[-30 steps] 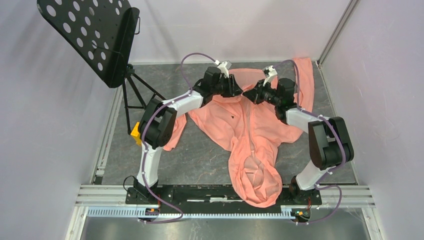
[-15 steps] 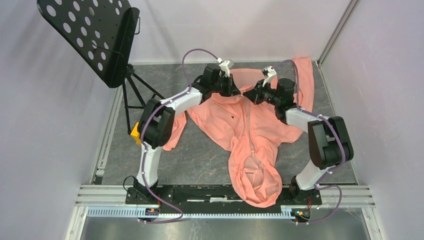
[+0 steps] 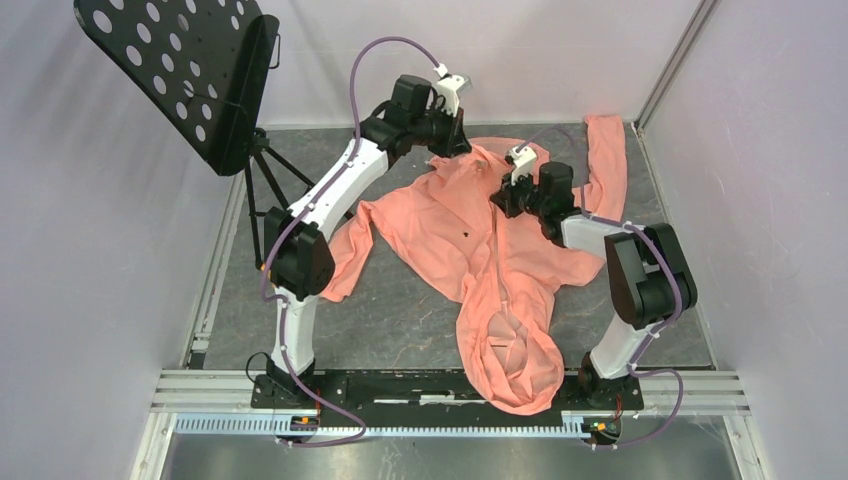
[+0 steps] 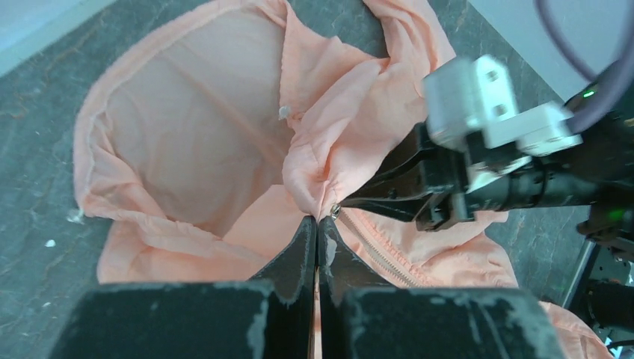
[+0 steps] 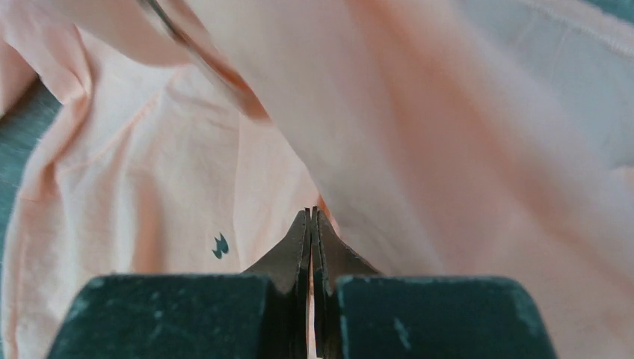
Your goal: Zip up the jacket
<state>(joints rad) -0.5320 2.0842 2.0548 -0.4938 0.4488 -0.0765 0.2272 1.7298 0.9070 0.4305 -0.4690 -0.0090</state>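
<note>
The salmon-pink jacket (image 3: 470, 250) lies spread on the grey table (image 3: 400, 310), hood toward the arm bases and hem at the far side. My left gripper (image 3: 460, 147) is raised over the far hem, shut on a pinch of jacket fabric (image 4: 314, 187) just beside the metal zipper slider (image 4: 334, 210). The zipper teeth (image 4: 377, 254) run down to the right. My right gripper (image 3: 498, 200) is shut on jacket fabric close by, its fingers (image 4: 396, 191) pointing at the same spot. In the right wrist view the right gripper (image 5: 311, 213) pinches thin cloth near a small dark mark (image 5: 219, 245).
A black perforated music stand (image 3: 180, 70) on a tripod (image 3: 268, 190) stands at the far left. Walls close in the table on three sides. A metal rail (image 3: 450, 420) runs along the near edge. One sleeve (image 3: 605, 165) lies toward the far right corner.
My left gripper shut on the hem fabric, then rose and drew back toward the far wall, lifting the hem. My right gripper shifted slightly nearer and lower, still shut.
</note>
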